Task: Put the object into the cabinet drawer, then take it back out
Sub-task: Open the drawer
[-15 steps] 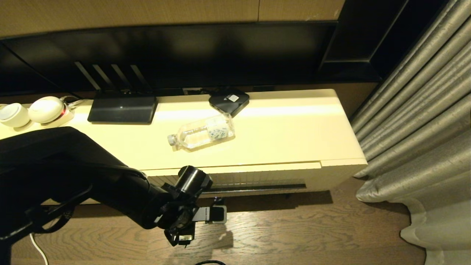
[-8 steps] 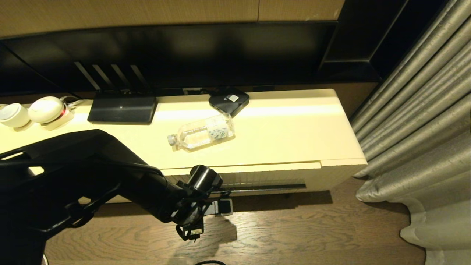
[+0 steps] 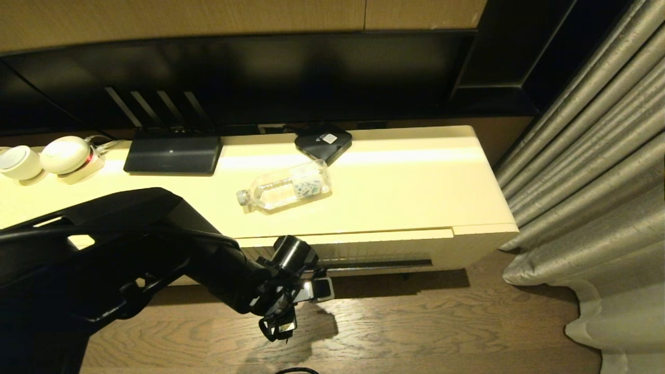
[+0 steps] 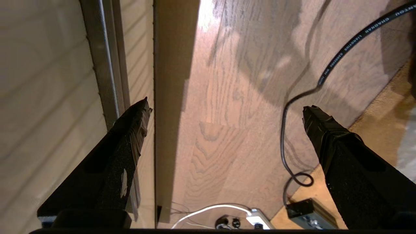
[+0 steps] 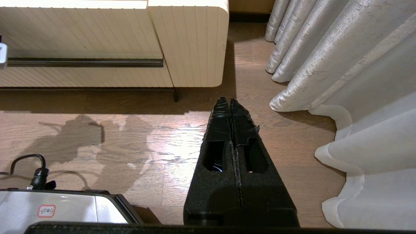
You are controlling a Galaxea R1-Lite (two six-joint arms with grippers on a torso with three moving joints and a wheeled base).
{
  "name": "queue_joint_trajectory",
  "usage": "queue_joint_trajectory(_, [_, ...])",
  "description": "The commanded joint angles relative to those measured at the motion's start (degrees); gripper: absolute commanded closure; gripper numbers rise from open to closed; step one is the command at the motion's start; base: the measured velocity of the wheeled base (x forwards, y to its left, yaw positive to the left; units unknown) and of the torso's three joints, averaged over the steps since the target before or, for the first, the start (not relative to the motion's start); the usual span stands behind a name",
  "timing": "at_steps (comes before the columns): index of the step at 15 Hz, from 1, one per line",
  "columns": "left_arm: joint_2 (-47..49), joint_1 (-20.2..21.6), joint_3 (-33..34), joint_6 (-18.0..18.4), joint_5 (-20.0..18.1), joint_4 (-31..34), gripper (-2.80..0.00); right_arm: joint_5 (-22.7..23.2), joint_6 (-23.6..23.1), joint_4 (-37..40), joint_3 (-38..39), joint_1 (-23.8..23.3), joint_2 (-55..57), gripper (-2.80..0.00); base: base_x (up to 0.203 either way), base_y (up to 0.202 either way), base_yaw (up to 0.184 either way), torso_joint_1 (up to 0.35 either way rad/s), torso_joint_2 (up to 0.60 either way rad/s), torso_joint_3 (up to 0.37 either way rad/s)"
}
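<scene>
Meanwhile, the left claw (image 3: 306, 306), spread wide, has edged nearer the cabinet drawer (image 3: 363, 253).

water bottle (image 3: 284, 187) lying on cabinet top (image 3: 405, 192); left gripper (image 3: 311, 284) seemingly near drawer (image 3: 374, 253)

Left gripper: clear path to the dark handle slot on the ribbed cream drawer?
Probably yes. The left gripper is open beside the ribbed cream drawer, one fingertip near the dark handle slot; nothing lies between.

Cream ribbed drawer (image 3: 374, 252) – clear bottle (image 3: 284, 187), white-blue label.
</scene>
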Motion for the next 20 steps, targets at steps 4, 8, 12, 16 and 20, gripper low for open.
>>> queue_joint_trajectory(4, [-0.2, 0.2, 0.1, 6.5, 0.7, -1.5, -2.80, 0.0, 0.0, 0.0, 0.0, 0.0, 0.1, 0.00, 0.000, 0.000, 0.000, 0.000, 0.00, 0.000])
queue_joint_trajectory(8, [0.4, 0.5, -0.6, 11.2, 0.7, -2.6, -2.80, 0.0, 0.0, 0.0, 0.0, 0.0, 0.1, 0.00, 0.000, 0.000, 0.000, 0.000, 0.00, 0.000])
queue_joint_trajectory(12, [0.8, 1.1, -1.9, 14.4, 3.0, -3.8, -2.80, 0.0, 0.0, 0.0, 0.0, 0.0, 0.1, 0.00, 0.000, 0.000, 0.000, 0.000, 0.00, 0.000])
queue_joint_trajectory(16, [2.9, 1.4, -2.8, 15.0, 4.5, -5.0, -2.80, 0.0, 0.0, 0.0, 0.0, 0.0, 0.1, 0.00, 0.000, 0.000, 0.000, 0.000, 0.00, 0.000])
queue_joint_trajectory(20, [4.6, 1.4, -4.2, 15.3, 5.1, -5.3, -2.80, 0.0, 0.0, 0.0, 0.0, 0.0, 0.1, 0.00, 0.000, 0.000, 0.000, 0.000, 0.00, 0.000])
